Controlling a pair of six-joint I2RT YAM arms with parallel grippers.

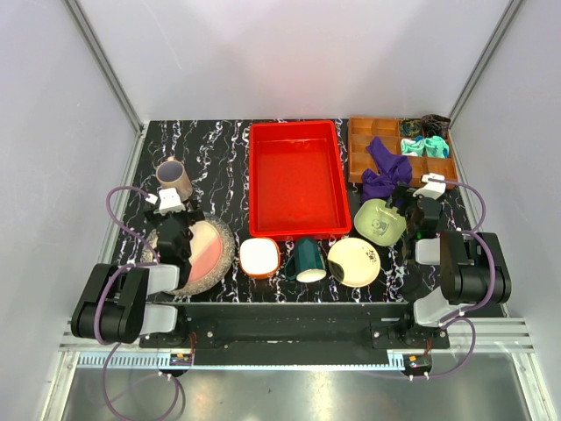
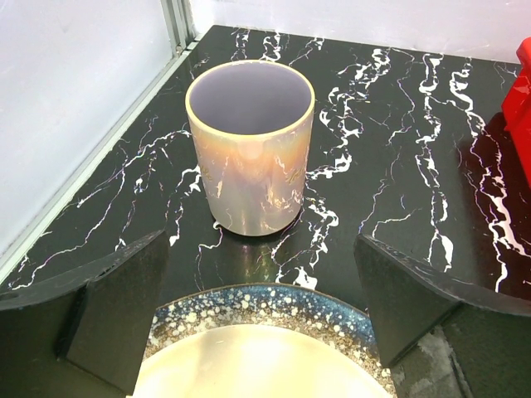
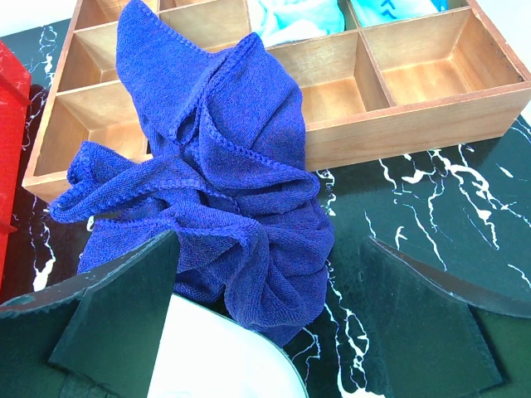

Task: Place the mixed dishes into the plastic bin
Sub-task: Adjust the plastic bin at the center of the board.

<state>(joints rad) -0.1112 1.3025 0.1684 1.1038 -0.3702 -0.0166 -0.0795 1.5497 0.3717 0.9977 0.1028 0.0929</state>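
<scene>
Left gripper (image 2: 258,249) wide, empty; mauve cup (image 2: 249,157) upright just beyond our fingertips, centred. We judge it light, rigid, glazed-slick, breakable: pinch across rim wall. Right gripper (image 3: 270,249) wide, empty; light green bowl (image 3: 216,356) beneath fingers. Plastic bin (image 2: 524,99) right of left fingers.

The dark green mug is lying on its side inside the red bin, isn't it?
Not inside. The dark green mug lies on its side on the table just in front of the red bin, between the orange-white bowl and the pale yellow plate. The top external view shows it.
</scene>
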